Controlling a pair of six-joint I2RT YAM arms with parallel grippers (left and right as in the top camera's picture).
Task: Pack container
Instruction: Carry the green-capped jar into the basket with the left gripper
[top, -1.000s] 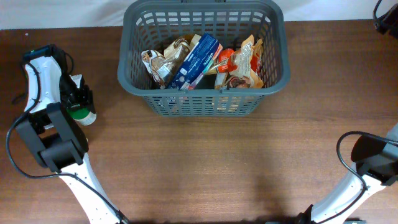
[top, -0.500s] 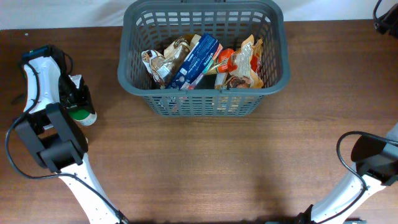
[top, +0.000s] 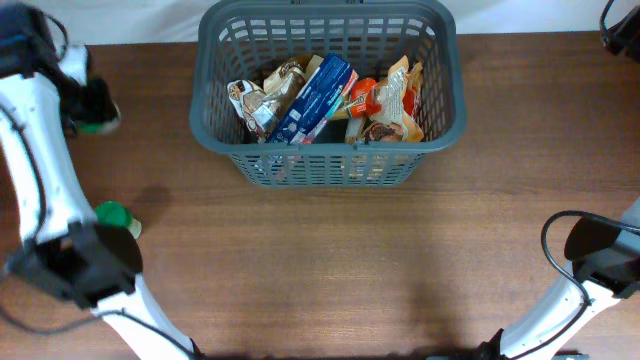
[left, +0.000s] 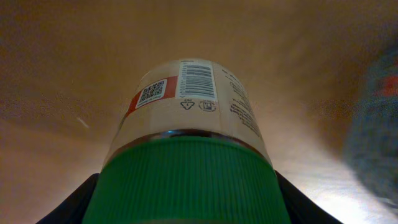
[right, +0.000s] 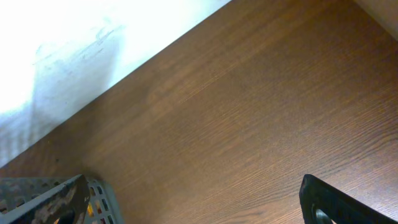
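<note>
Right, my left gripper (top: 92, 108) is up over the far-left corner of the counter, clamped on a jar (left: 186, 112). The wrist view shows its green lid (left: 186, 180) filling the bottom of the picture, with my dark fingers (left: 65, 208) pressed in on either side of it. The barcode label faces the wrist camera. Holding it at the lid end leaves the body of the jar free to go down into a gap first. I judge the jar to be off the wood, since nothing but blurred brown shows beyond it.

The container (top: 320, 168) sits at the middle of the far edge, well to the right of the jar. It already holds a blue box (top: 315, 95) leaning across the middle, a brown-and-white bag (top: 255, 100) on its left and orange snack packets (top: 385, 100) on its right. The likeliest room, I think, is along the near wall or the far side.

A second green thing (top: 116, 218) lies by the left edge, about midway along; I cannot tell what it is.

My right gripper (top: 618, 28) is parked at the far-right corner, out of the way. Both fingers show in its wrist view, wide apart, so it is open.
</note>
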